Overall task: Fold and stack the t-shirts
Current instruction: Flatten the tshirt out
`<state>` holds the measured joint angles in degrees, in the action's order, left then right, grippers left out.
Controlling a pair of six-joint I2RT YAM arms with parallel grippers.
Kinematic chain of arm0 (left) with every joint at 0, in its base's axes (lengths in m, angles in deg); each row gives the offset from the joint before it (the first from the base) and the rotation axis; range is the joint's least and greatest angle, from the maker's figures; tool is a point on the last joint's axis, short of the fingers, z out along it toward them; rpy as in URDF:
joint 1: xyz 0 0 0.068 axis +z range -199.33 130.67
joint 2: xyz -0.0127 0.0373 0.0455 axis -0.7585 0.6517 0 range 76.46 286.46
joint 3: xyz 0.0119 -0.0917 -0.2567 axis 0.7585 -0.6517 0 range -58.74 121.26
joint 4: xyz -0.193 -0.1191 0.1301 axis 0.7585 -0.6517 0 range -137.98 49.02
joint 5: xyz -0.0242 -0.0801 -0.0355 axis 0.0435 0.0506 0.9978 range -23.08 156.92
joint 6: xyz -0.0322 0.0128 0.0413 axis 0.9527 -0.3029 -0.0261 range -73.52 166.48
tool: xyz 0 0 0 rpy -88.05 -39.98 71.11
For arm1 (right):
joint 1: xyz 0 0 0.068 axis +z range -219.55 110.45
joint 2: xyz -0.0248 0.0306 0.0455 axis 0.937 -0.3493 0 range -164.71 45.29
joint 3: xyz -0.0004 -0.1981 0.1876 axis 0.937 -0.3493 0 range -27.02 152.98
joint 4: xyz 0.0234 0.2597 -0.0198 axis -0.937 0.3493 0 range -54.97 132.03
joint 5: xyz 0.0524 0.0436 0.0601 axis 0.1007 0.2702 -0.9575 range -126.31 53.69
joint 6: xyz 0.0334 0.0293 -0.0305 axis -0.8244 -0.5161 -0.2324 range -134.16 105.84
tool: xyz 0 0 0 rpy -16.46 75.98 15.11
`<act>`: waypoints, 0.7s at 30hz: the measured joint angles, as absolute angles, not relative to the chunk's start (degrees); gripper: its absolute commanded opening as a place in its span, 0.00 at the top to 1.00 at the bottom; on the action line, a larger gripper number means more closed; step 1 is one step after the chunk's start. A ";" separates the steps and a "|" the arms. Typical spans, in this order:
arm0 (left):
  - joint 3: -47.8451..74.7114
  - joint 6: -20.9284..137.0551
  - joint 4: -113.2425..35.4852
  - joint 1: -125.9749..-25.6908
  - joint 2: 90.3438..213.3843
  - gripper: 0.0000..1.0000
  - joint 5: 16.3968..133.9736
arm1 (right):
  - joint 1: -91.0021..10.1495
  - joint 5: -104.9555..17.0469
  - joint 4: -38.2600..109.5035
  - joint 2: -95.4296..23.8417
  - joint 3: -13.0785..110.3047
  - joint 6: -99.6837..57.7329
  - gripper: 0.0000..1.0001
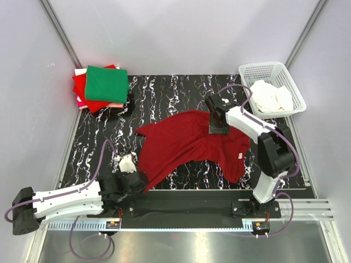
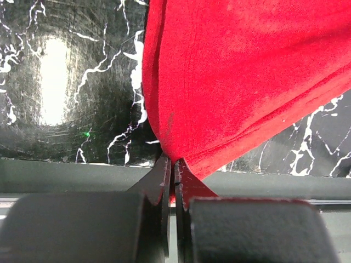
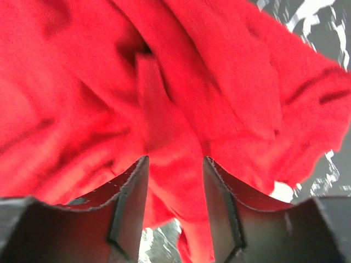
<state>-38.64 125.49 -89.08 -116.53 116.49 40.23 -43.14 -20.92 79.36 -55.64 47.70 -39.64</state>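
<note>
A dark crimson t-shirt (image 1: 186,145) lies spread and rumpled on the black marbled table (image 1: 164,90). My left gripper (image 1: 140,183) (image 2: 174,160) is at the shirt's near-left corner, low by the front edge. It is shut on a tip of the red cloth (image 2: 247,71). My right gripper (image 1: 218,127) (image 3: 175,159) hovers above the shirt's right part. Its fingers stand apart, with a raised fold of the cloth (image 3: 164,126) running below them. At the back left is a stack of folded t-shirts: green (image 1: 107,82) on top, bright red (image 1: 82,87) and pale pink (image 1: 112,105) under it.
A white lattice basket (image 1: 271,68) at the back right holds white cloth (image 1: 271,97). A metal rail (image 1: 307,205) runs along the table's near edge. Grey walls close in the left, right and back.
</note>
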 measured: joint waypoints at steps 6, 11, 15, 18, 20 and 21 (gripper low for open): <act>-38.88 125.44 -88.82 -116.53 115.02 1.00 39.35 | -43.60 -22.16 79.12 -62.33 54.41 -39.39 0.43; -39.67 125.42 -88.79 -116.53 113.39 1.00 38.98 | -43.84 -22.53 78.82 -64.45 54.91 -39.31 0.43; -39.67 125.42 -88.77 -116.53 113.32 1.00 38.76 | -43.99 -22.53 78.77 -65.89 55.43 -39.11 0.65; -39.67 125.42 -88.75 -116.53 113.52 1.00 38.32 | -44.08 -22.62 78.77 -66.17 55.59 -38.83 0.76; -39.67 125.40 -88.66 -116.53 114.17 1.00 38.15 | -44.10 -22.73 78.73 -66.15 55.59 -38.87 0.82; -39.67 125.42 -88.62 -116.53 114.50 1.00 38.13 | -44.10 -22.79 78.77 -66.15 55.59 -38.85 0.85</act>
<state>-39.67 125.42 -88.62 -116.53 114.50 38.13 -44.10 -22.79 78.77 -66.15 55.59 -38.85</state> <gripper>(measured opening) 0.021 0.210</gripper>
